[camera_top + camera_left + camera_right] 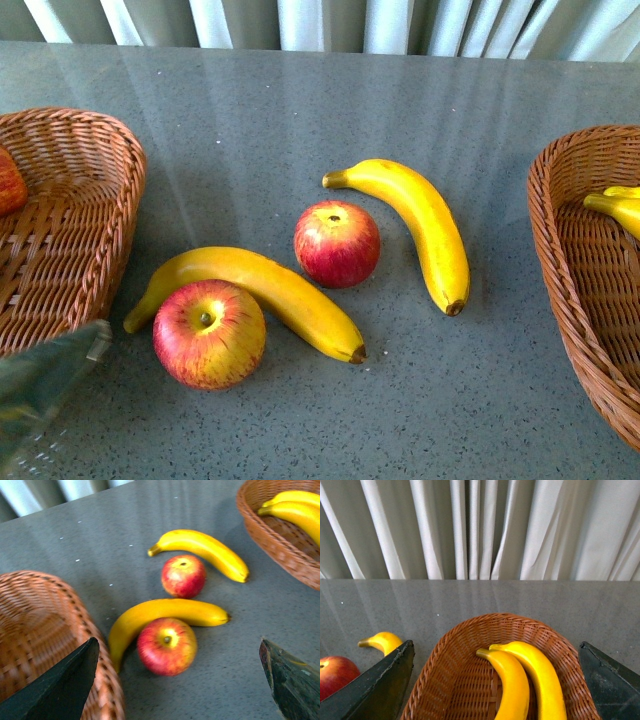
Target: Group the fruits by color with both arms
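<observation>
**Mid-sort: near apple is next**

My left jaws stand apart and empty above the near apple [209,334], which touches the near banana [290,295] on the tabletop [480,390]. I judge it my next pick, lifted without rolling that banana, for the left basket [80,220]. My right jaws, apart and empty, hang over the right basket [565,260] and its two bananas [530,680]. The stored apple [8,182] is cut off at the frame edge.

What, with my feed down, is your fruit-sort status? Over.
Left gripper, right gripper open, empty. Two round red apples, two long curved yellow bananas unsorted on grey table. Near banana lies against near apple; may crowd grasp.
</observation>
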